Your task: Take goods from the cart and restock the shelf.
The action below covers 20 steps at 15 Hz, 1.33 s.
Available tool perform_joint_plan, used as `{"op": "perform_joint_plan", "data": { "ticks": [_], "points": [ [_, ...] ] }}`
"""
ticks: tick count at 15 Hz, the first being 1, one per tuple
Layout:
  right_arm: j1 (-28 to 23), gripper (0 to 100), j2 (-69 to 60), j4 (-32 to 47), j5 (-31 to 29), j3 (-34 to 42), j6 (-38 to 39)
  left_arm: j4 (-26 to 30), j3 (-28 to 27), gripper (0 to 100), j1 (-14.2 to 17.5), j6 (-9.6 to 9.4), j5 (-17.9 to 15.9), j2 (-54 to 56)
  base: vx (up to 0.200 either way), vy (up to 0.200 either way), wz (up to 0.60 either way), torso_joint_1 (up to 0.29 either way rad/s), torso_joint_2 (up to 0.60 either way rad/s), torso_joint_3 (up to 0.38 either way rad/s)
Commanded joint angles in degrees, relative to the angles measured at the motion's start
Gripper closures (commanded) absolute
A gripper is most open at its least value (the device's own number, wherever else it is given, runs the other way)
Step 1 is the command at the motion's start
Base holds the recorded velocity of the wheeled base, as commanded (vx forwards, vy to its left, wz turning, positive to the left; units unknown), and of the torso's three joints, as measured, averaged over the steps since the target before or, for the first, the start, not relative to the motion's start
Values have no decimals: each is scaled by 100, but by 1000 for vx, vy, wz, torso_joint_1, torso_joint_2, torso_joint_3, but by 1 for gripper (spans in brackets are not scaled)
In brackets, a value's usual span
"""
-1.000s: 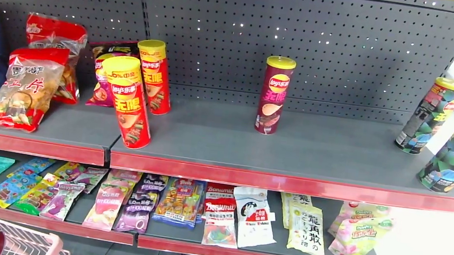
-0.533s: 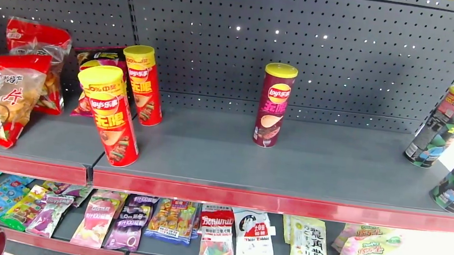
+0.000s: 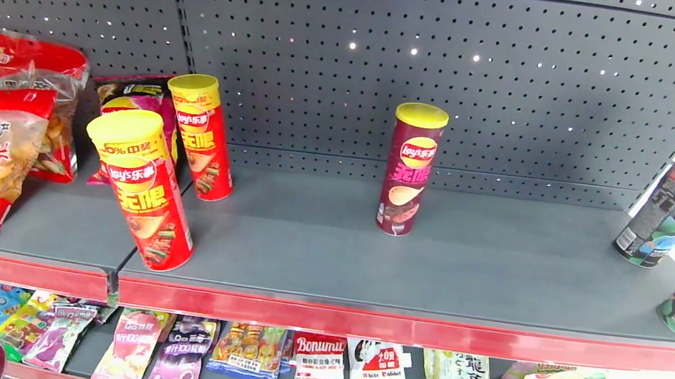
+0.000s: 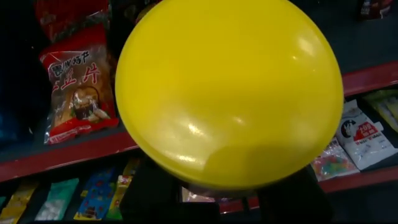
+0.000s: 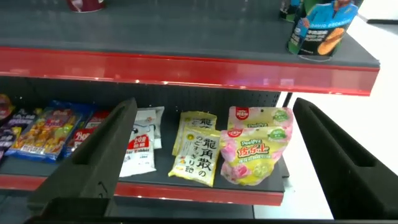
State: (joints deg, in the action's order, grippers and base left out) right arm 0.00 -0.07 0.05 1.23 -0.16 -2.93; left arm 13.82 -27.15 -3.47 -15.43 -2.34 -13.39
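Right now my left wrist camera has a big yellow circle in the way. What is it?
Observer: It's the lid of the held can. From the head view, its side looks maroon.
Operator: What's standing on the shelf already?
Observer: On the upper shelf, one maroon can stands alone near the middle.
Operator: Any other cans?
Observer: Two red cans stand toward the left, and two dark patterned cans at the right end.
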Motion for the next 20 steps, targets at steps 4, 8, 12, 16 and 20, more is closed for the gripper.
{"op": "perform_joint_plan", "data": {
  "ticks": [4, 8, 12, 16, 20],
  "points": [
    [193, 0, 3031, -40, 694, -2691, 196, -3, 61, 100, -4, 436, -47, 231, 0, 0, 0, 0, 0, 0],
    [1424, 0, 5325, -277, 914, -3913, -323, 68, 219, 100, -4, 805, -30, 293, 0, 0, 0, 0, 0, 0],
    [2452, 0, 7214, -1358, 756, -4484, -323, 85, 228, 100, 5, 981, 32, 468, 0, 0, 0, 0, 0, 0],
    [2549, 0, 8480, -2255, 765, -4651, -270, 103, 184, 100, 13, 981, 199, 451, 0, 0, 0, 0, 0, 0],
    [2733, 0, 9253, -2527, 773, -5135, -156, 112, 175, 100, 22, 972, 331, 460, 0, 0, 0, 0, 0, 0]
  ]
}}
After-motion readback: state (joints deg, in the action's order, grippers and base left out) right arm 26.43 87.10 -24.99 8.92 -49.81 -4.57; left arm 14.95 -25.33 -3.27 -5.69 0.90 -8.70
